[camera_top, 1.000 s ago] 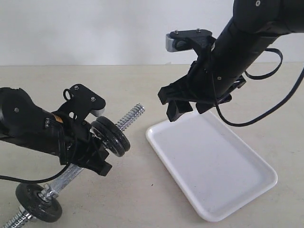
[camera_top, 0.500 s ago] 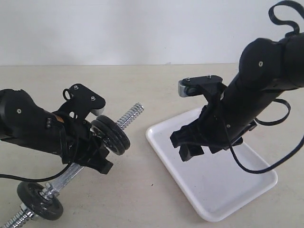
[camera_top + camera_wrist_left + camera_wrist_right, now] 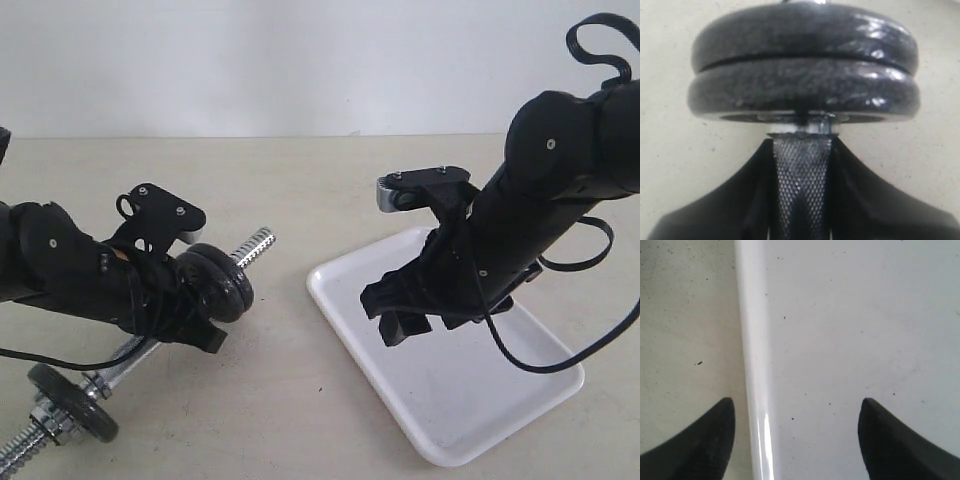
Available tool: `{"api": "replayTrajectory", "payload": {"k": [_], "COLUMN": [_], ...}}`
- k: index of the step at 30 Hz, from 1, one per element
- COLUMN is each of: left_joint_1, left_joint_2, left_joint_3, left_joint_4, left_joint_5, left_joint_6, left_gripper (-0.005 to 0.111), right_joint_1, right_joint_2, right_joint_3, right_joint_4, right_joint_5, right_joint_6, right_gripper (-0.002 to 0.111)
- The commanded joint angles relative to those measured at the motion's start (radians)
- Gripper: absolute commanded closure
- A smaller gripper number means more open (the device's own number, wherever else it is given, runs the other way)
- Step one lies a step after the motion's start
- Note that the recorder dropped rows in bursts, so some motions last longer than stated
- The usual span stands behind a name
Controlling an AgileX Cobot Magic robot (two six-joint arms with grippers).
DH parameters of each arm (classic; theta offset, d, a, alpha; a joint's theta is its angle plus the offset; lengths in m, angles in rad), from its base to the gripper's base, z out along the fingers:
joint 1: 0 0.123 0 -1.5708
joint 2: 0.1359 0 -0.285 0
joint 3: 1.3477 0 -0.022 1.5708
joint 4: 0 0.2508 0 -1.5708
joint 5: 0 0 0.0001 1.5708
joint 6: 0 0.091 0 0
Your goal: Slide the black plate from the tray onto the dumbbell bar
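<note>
exterior view: left end effector [image 3: 192, 316] grips dumbbell bar [image 3: 253, 245] beside black plate [image 3: 228, 283]; right end effector [image 3: 415, 321] open, empty.

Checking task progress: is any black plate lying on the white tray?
No, the tray shows only bare white; two black plates sit together on the dumbbell bar.

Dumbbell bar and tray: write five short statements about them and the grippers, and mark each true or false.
1. Two round black cast-iron discs sit together on the chrome steel dumbbell bar. True.
2. The right gripper holds a disc. False: its jaws stand open, with nothing between them.
3. The left gripper is shut on the bar's knurled middle. True.
4. A disc lies on the white rectangular tray. False: none shows on its visible surface.
5. A nut caps the bar's threaded end beyond the two discs. False: that thread is bare.
</note>
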Motion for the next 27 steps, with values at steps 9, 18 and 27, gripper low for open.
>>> {"api": "replayTrajectory", "payload": {"k": [9, 18, 27], "left_joint_1": [-0.001, -0.001, -0.001], "left_joint_2": [-0.032, -0.032, -0.032], "left_joint_3": [-0.022, -0.022, -0.022], "left_joint_4": [-0.026, -0.026, -0.026], "left_joint_5": [-0.155, -0.14, -0.061], "left_joint_6": [-0.102, -0.362, -0.575], "left_gripper": [0.102, 0.102, 0.102], "right_joint_1": [0.0, 0.0, 0.0], "right_joint_2": [-0.005, -0.005, -0.005], "right_joint_3": [0.003, 0.102, 0.19], "right_joint_4": [0.022, 0.028, 0.044], "right_joint_5": [-0.016, -0.122, -0.26], "right_joint_6": [-0.008, -0.006, -0.004], "right_gripper": [0.047, 0.047, 0.047]}}
